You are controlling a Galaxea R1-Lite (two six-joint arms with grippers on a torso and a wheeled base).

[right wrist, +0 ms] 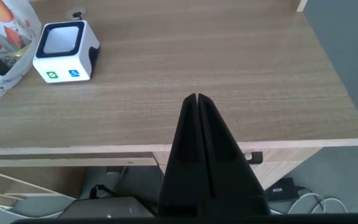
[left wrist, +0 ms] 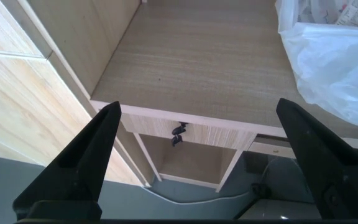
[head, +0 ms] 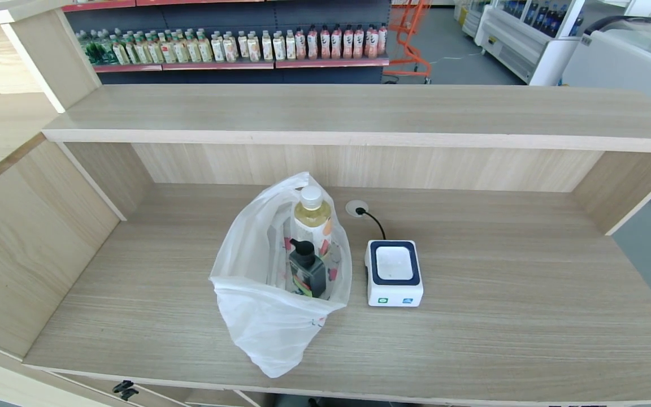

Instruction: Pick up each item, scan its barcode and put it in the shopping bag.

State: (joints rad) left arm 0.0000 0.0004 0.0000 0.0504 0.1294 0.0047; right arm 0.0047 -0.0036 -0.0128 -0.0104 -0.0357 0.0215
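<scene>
A white plastic shopping bag (head: 272,282) stands open on the wooden counter (head: 500,316). Inside it are a bottle of yellow drink with a white cap (head: 312,217) and a dark pump bottle (head: 306,267). Just right of the bag sits the white barcode scanner (head: 393,272) with a dark-framed window, also seen as the scanner (right wrist: 64,51). My left gripper (left wrist: 197,124) is open, held back in front of the counter's front left corner, with the bag (left wrist: 334,59) off to one side. My right gripper (right wrist: 197,102) is shut with nothing in it, in front of the counter's front edge.
A raised wooden ledge (head: 359,113) and side walls (head: 26,237) enclose the counter on three sides. The scanner's black cable (head: 373,221) runs to a grommet behind it. A drawer with a dark handle (left wrist: 179,133) lies under the counter's front. Shelves of bottles stand far behind.
</scene>
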